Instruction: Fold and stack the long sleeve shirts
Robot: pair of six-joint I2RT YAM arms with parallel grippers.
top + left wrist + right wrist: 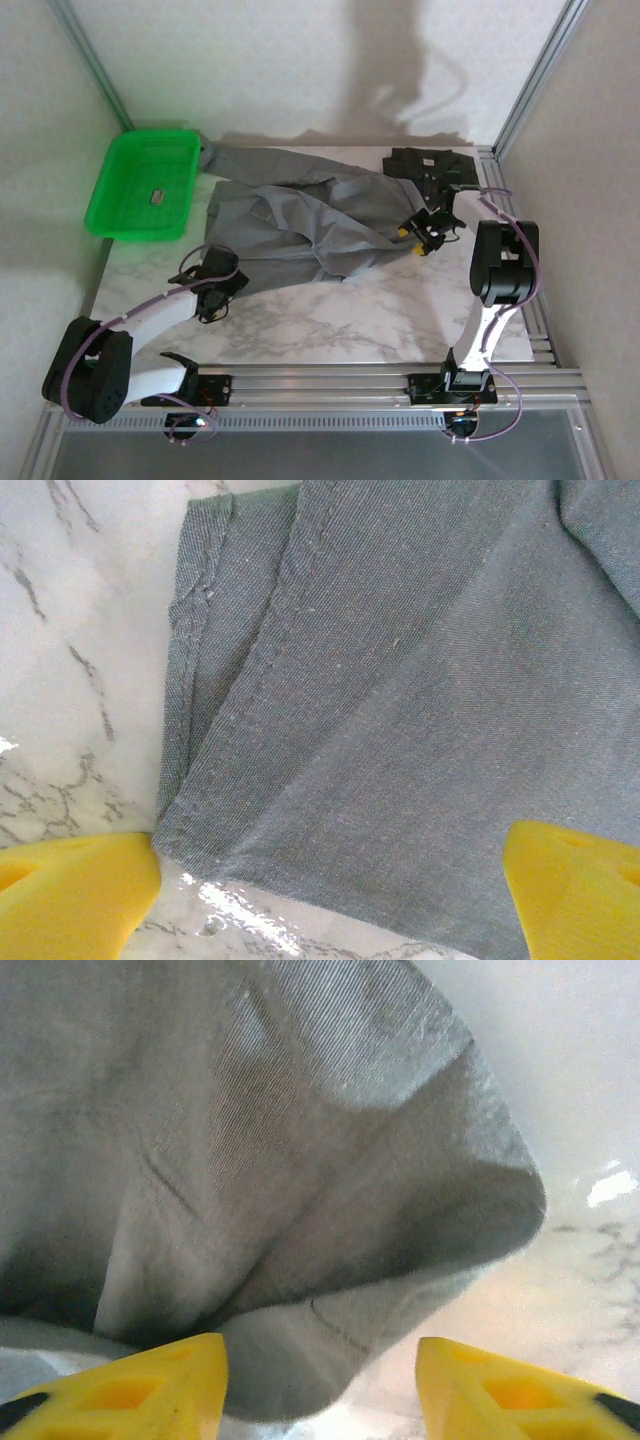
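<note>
Step in hand: the first fold of the plain medium-grey button-up cloth shirt (300, 215). Both arms are at its edges setting up a grasp, and I judge that no fold has been made on it yet.
Grey shirt's place: it lies spread and rumpled across the white marble table (330, 320), from the far-left corner toward the right edge. One sleeve reaches the green plastic tray (130, 235).
Near-black charcoal cloth shirt (428, 165): a compact bundle at the far-right corner that looks already folded. I cannot tell whether it touches the grey one.
Left gripper (213, 292): at the grey shirt's near-left hem. In the wrist view its yellow fingers (70, 895) stand wide apart, with the hem corner lying flat on the marble between them.
Right gripper (425, 232): at the shirt's right-hand edge. The jaws are part-way apart around a raised fold of grey cloth, with a gap on one side, so it is not clamped.
Next move calls for: both jaws pinching the full thickness of cloth, then a level lift by both arms together so the fabric does not drag or slip.
</note>
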